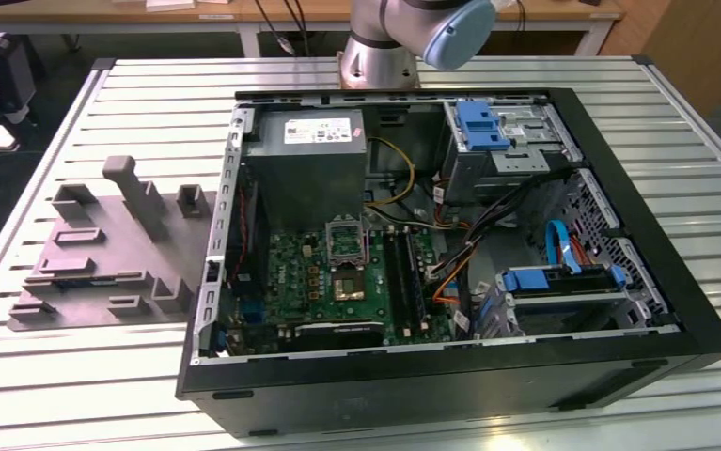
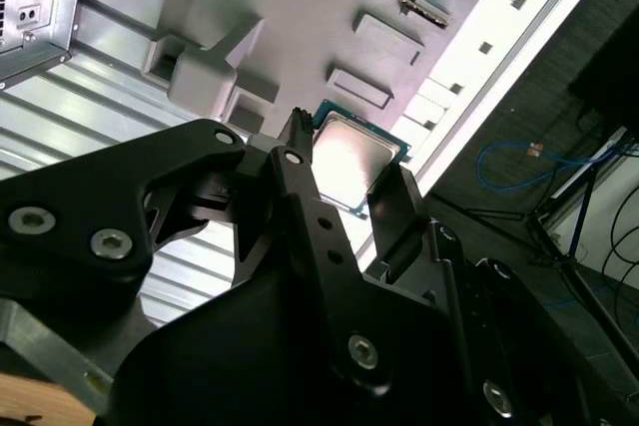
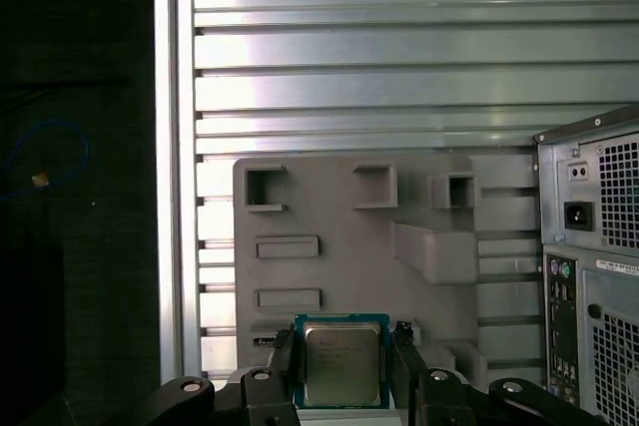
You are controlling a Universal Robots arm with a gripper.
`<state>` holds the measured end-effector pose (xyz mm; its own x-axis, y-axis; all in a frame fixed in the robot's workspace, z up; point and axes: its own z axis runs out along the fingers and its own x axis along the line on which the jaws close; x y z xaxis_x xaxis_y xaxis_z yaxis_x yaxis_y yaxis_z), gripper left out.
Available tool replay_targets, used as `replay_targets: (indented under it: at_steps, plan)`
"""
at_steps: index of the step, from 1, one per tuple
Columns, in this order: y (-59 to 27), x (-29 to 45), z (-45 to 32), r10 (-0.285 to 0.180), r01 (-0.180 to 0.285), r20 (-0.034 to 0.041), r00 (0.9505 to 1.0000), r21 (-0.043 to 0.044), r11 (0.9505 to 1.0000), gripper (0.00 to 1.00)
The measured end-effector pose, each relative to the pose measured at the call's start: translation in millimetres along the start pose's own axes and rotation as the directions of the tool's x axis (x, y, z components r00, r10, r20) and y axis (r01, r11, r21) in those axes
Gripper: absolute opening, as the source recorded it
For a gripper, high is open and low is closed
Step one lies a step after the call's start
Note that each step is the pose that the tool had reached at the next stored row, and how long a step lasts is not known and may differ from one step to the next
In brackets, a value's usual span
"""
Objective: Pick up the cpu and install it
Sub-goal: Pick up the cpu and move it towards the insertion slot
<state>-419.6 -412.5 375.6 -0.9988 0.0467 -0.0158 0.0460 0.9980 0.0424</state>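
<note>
Both sides of the cpu (image 3: 342, 366) are pinched by the tool (image 3: 342, 334); grey fixture (image 3: 349, 246) well apart.

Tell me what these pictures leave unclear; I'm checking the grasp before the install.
cpu underside: turned away from both wrist views, so its contacts go unseen.
cpu edges at the grip: covered by the fingers in the first wrist view.
Arm: cut off by the exterior view's top edge.
Socket: too small in the exterior view to tell whether it is empty.
</note>
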Motion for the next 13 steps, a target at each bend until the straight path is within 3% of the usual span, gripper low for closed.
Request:
replay_targets:
  at_steps: [13]
  plan:
    - [0.1, -2.5, 0.0, 0.000, 0.000, 0.0000, 1.0000, 0.0000, 1.0000, 0.47]
